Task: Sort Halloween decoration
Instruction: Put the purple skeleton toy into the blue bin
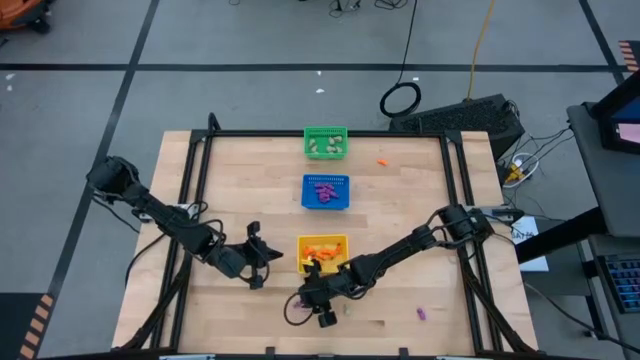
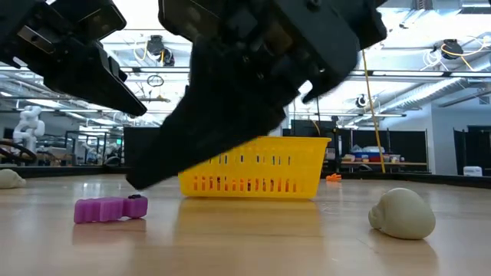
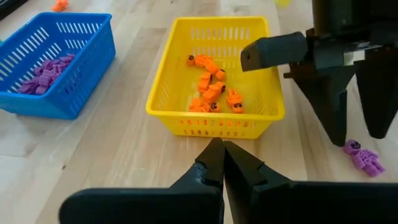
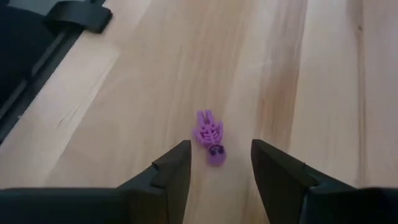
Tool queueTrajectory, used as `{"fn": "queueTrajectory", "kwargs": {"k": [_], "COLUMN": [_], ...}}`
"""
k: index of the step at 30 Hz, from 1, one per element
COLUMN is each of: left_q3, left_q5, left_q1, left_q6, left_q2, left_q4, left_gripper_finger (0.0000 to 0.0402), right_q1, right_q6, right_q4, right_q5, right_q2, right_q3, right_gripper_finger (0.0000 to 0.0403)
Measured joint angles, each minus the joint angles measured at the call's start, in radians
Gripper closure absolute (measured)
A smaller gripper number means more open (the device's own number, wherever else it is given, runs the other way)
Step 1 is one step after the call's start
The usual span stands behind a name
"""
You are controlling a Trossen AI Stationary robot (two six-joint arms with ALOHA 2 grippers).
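Observation:
A purple decoration (image 4: 210,135), a tiny skeleton figure, lies flat on the wooden table just in front of the yellow basket (image 1: 323,250). My right gripper (image 4: 217,152) is open and slants down over it. Its fingertips stand either side of the figure's near end, close above the table, and touch nothing. The left wrist view shows the same figure (image 3: 364,155) below those fingers (image 3: 339,118). My left gripper (image 3: 221,149) is shut and empty, hovering left of the yellow basket (image 3: 214,118), which holds several orange decorations (image 3: 211,93).
Behind the yellow basket stand a blue basket (image 1: 326,190) with purple pieces and a green basket (image 1: 326,142) with pale ones. Loose on the table are a pale skull (image 2: 403,213), another purple piece (image 1: 421,313) at the near right and an orange piece (image 1: 382,161) at the far right.

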Motion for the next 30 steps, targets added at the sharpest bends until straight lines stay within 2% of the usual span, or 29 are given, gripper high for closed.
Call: {"fn": "queueTrajectory", "kwargs": {"k": [14,18,23,30], "left_q3": [0.000,0.000,0.000,0.000], "left_q5": [0.000,0.000,0.003,0.003], "left_q1": [0.000,0.000,0.000,0.000], "left_q6": [-0.001,-0.001,-0.002,-0.020], "left_q2": [0.000,0.000,0.000,0.000], "left_q4": [-0.002,-0.003,0.000,0.016], "left_gripper_finger": [0.0391,0.0391,0.0391,0.0391], "right_q1": [0.003,0.000,-0.001,-0.001], "right_q6": [0.008,0.005,-0.008,-0.020], "right_q4": [0.048,0.041,0.028,-0.044], "right_q5": [0.017,0.016,0.014,-0.014], "right_q2": [0.054,0.055,0.055,0.033], "right_q3": [0.002,0.002,0.003,0.026], "right_gripper_finger": [0.0256,0.0298,0.0385,0.0389]}}
